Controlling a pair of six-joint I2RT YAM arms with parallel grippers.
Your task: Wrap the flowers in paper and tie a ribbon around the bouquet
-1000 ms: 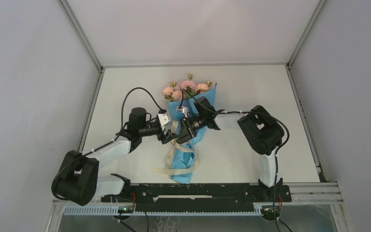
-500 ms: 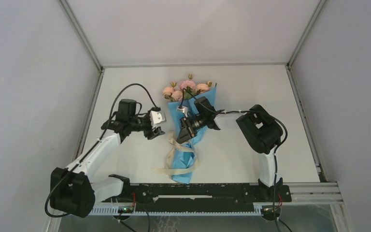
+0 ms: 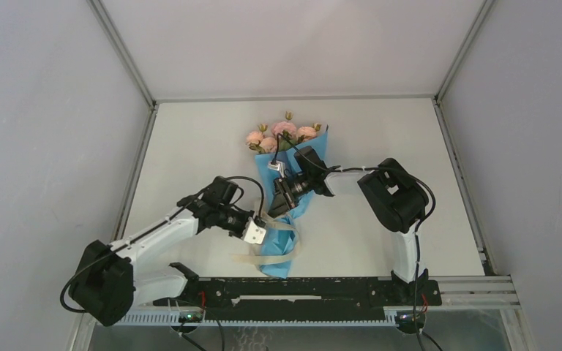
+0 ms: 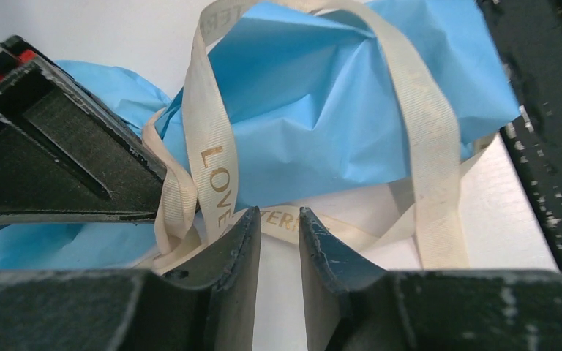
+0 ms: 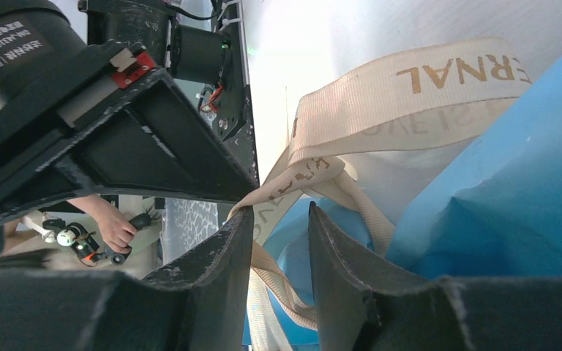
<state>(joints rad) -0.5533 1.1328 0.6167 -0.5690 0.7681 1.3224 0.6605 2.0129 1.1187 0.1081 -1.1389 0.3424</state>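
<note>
Now we see the light blue paper bouquet (image 3: 275, 257) lying on the white bench (image 3: 190, 139), cream ribbon (image 4: 212, 157) looped round it. Left claw (image 4: 279, 216) and right claw (image 5: 282, 212) sit narrowly parted there; grip we cannot tell.

Left arm (image 3: 154, 231) and right arm (image 3: 410, 256), white links, bulky black joints, looping black cables (image 3: 252, 178), scuffed matte-black fingers (image 4: 230, 263)

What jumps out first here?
A blue paper bouquet lies mid-table, with pink flowers at its far end. A cream ribbon printed with gold letters loops loosely around its near half. The left gripper and right gripper both crowd that ribbon.
</note>
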